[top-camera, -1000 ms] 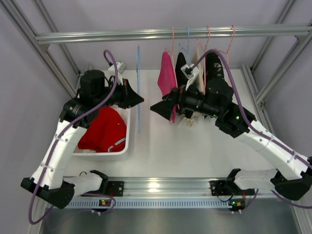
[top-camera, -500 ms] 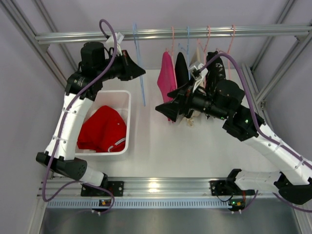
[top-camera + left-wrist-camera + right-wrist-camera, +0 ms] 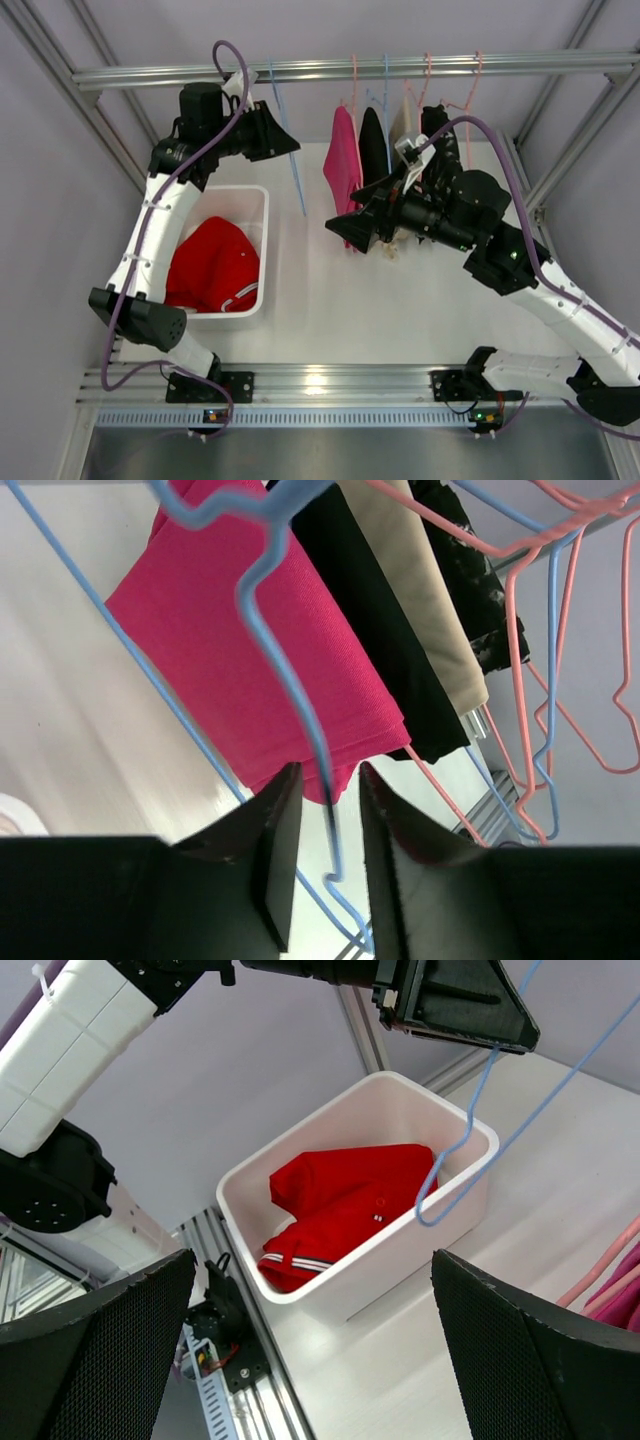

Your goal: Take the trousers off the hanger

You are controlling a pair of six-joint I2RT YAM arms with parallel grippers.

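I see the trousers point(image 3: 212, 268) lying crumpled inside the white bin point(image 3: 263, 215) on the counter point(image 3: 330, 300). My left gripper point(image 3: 328, 780) is opening around the bare hanger point(image 3: 291, 152), above the bin's far right corner (rail side). My right gripper point(image 3: 339, 233), well right of the bin, hangs spread wide, holding nothing.

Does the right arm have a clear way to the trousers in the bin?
Probably: the trousers lie uncovered in the open bin, but the hanger in the left gripper dangles in its path.
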